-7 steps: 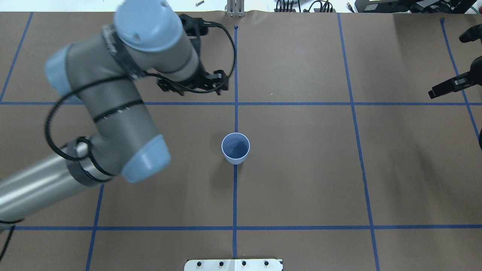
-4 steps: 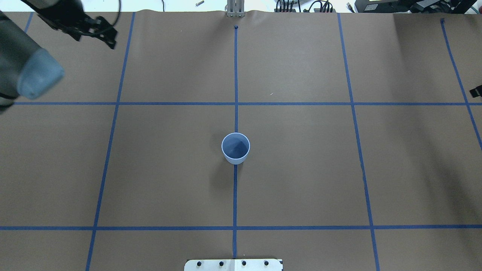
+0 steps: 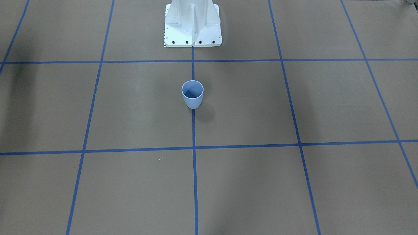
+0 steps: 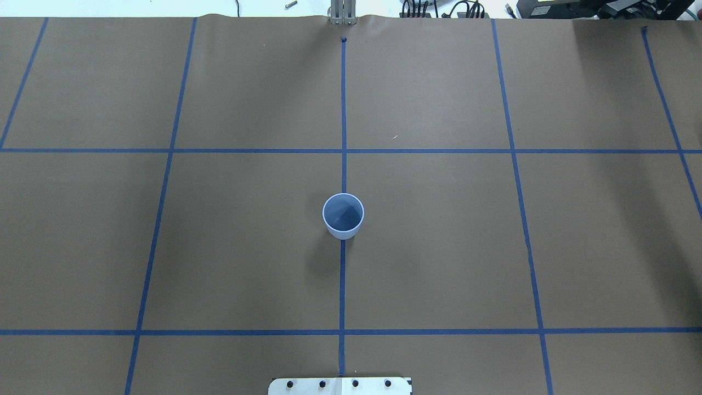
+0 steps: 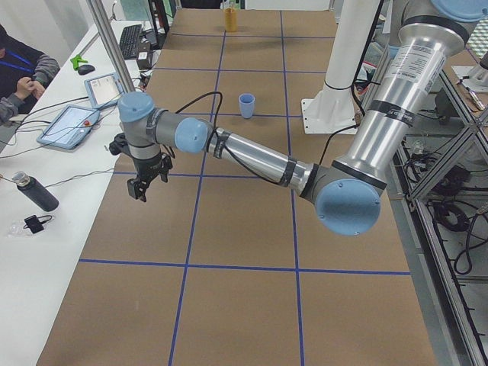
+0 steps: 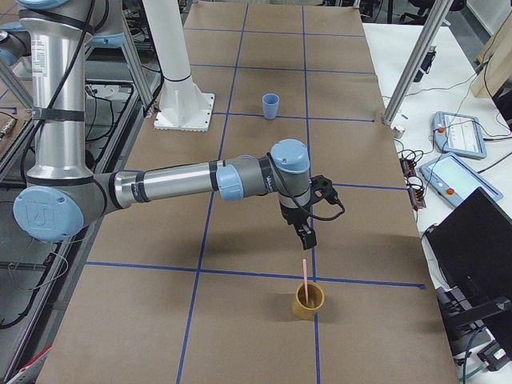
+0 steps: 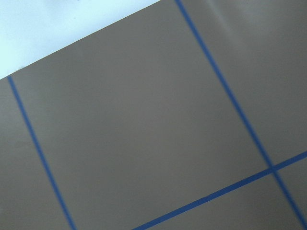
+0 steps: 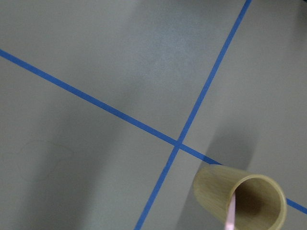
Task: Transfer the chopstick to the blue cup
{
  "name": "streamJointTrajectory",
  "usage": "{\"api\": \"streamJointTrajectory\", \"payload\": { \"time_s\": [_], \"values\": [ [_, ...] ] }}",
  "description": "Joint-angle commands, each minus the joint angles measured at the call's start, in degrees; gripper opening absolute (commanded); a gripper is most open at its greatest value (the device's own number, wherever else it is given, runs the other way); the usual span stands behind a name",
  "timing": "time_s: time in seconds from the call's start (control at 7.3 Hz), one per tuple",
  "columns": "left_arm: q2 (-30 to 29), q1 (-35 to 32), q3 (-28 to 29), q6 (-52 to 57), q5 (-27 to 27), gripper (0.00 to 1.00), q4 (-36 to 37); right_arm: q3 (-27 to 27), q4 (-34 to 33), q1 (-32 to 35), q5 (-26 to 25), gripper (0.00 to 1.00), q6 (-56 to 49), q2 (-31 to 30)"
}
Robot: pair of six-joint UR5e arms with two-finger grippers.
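One blue cup, one tan cup, one chopstick, two robot arms.

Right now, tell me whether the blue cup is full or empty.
Empty: the blue cup shows only its bare inside; the chopstick stands in the yellow cup.

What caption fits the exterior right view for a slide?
Right pincer hovers near the chopstick standing in a yellow cup; the blue cup stands farther off.
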Motion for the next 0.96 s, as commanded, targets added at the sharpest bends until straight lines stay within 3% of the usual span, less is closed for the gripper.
{"api": "streamJointTrajectory", "payload": {
  "time_s": [0.0,0.14,0.41,0.82],
  "values": [
    [4.9,-4.7,1.2,8.1,-0.1,0.98,-1.4,-9.2,-0.2,2.0,0.1,1.00,-8.4,6.0],
    [6.5,-5.7,1.2,8.7,-0.1,0.98,-2.6,-11.3,0.3,1.9,-0.7,0.98,-8.5,7.4],
    [7.4,-5.8,1.2,8.7,-1.3,0.98,-3.4,-10.2,-0.4,1.4,-6.0,0.86,-7.5,7.2],
    [9.4,-5.9,1.0,8.8,-2.6,0.98,-3.6,-8.2,-0.5,-2.8,-11.9,0.81,1.9,3.7]
  ]
}}
